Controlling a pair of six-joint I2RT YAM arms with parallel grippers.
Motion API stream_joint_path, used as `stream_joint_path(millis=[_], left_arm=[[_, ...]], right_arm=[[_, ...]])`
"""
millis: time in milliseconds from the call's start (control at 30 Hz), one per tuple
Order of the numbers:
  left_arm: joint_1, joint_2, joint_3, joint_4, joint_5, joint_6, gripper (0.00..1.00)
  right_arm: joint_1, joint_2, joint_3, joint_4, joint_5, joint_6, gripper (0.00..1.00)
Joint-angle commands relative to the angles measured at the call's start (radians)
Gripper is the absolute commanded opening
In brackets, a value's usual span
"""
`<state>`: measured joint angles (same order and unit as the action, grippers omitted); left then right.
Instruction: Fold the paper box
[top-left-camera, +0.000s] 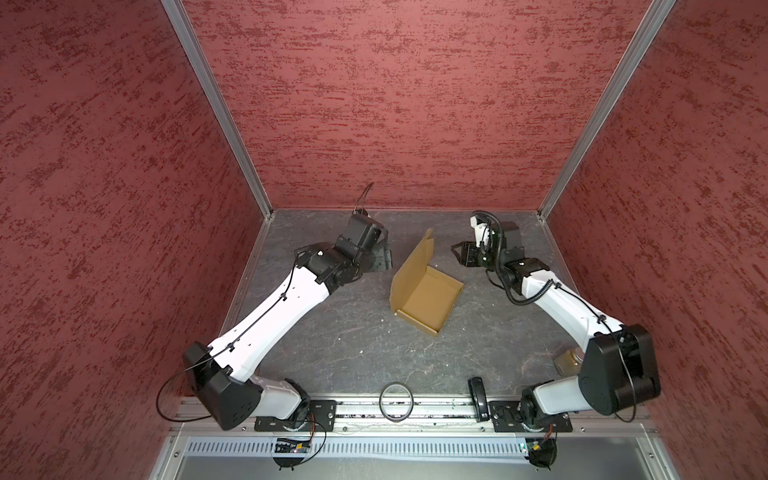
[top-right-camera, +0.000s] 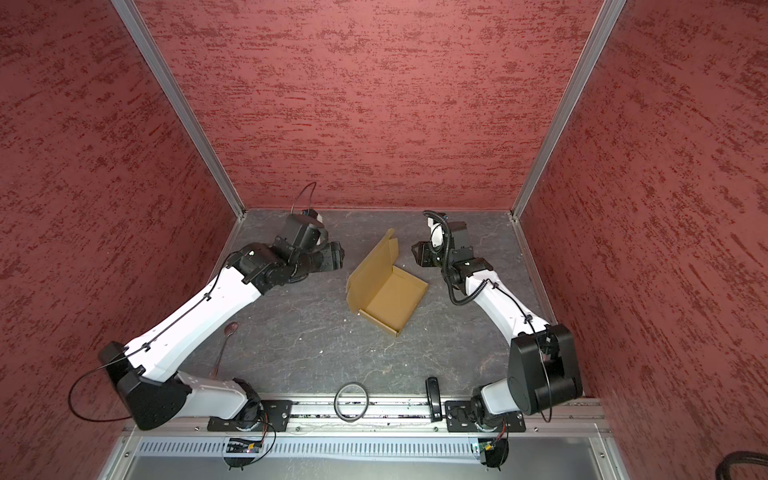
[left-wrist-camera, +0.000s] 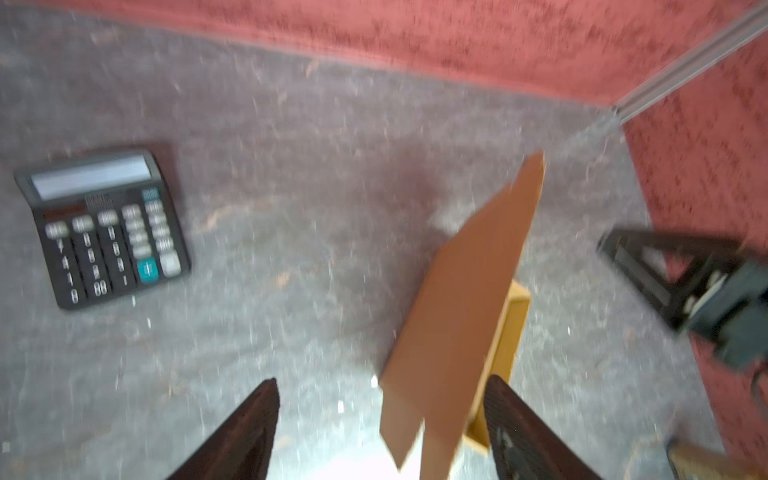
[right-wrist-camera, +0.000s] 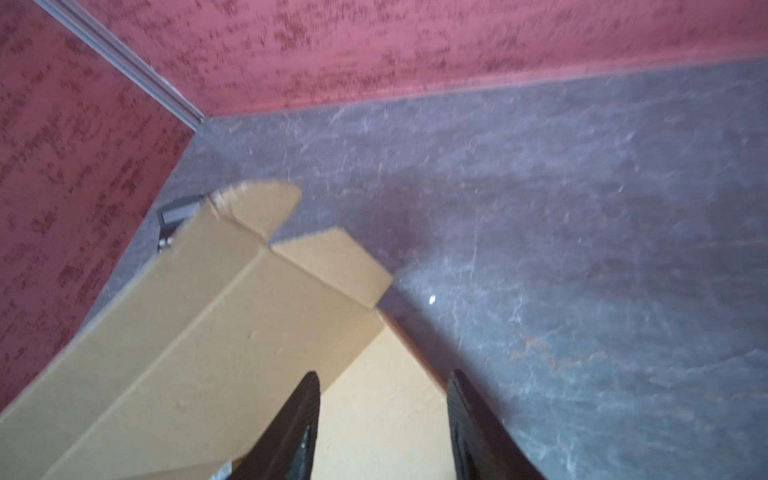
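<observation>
- While the paper box (top-left-camera: 428, 295) sits on the bench (top-left-camera: 340, 332) nearer its far edge, its tray walls are up but its lid (top-left-camera: 413, 266) stands open; closing and tucking look left.
- Flanking it, the left gripper (top-left-camera: 383, 258) and right gripper (right-wrist-camera: 384, 374) hover with jaws apart, empty.
- Dark mottled grey surface; red textured walls (top-left-camera: 395, 104) enclose three sides.

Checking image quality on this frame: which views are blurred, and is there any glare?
Both top views are sharp, the paper box crisp-edged; the left wrist view is motion-blurred, the calculator keys smeared, with a blown-out white patch on the table; the right wrist view is smeared too, without glare.
</observation>
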<state>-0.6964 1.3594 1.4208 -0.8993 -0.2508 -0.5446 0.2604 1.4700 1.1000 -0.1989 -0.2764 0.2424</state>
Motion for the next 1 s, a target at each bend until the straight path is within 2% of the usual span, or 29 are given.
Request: stream_joint_path(millis=[0, 100, 233, 500, 600, 767, 967], left_arm=[[-0.054, -0.026, -0.074, -0.05, -0.064, -0.093, 0.79], [-0.098, -0.034, -0.124, -0.035, -0.072, -0.133, 0.78], [-0.147, -0.005, -0.137, -0.015, -0.103, -0.126, 0.78], [-0.141, 0.091, 0.02, -0.042, -0.112, 0.01, 0.77], [-0.113, 0.149, 0.101, -0.075, -0.051, 0.095, 0.75], [-0.035, 0.262, 0.251, -0.132, 0.142, 0.227, 0.72], [-0.008, 0.427, 0.425, -0.216, 0.257, 0.374, 0.67]], right_arm=[[-0.014, 0.064, 0.065, -0.024, -0.013, -0.011, 0.51], [-0.026, 0.105, 0.103, -0.02, -0.031, -0.004, 0.51], [-0.033, 0.136, 0.132, -0.011, -0.062, -0.002, 0.51], [-0.04, 0.134, 0.123, -0.017, -0.069, -0.012, 0.51], [-0.043, 0.126, 0.11, -0.014, -0.07, -0.012, 0.51], [-0.05, 0.101, 0.084, -0.007, -0.068, -0.008, 0.51], [-0.057, 0.068, 0.034, 0.013, -0.071, 0.007, 0.51]])
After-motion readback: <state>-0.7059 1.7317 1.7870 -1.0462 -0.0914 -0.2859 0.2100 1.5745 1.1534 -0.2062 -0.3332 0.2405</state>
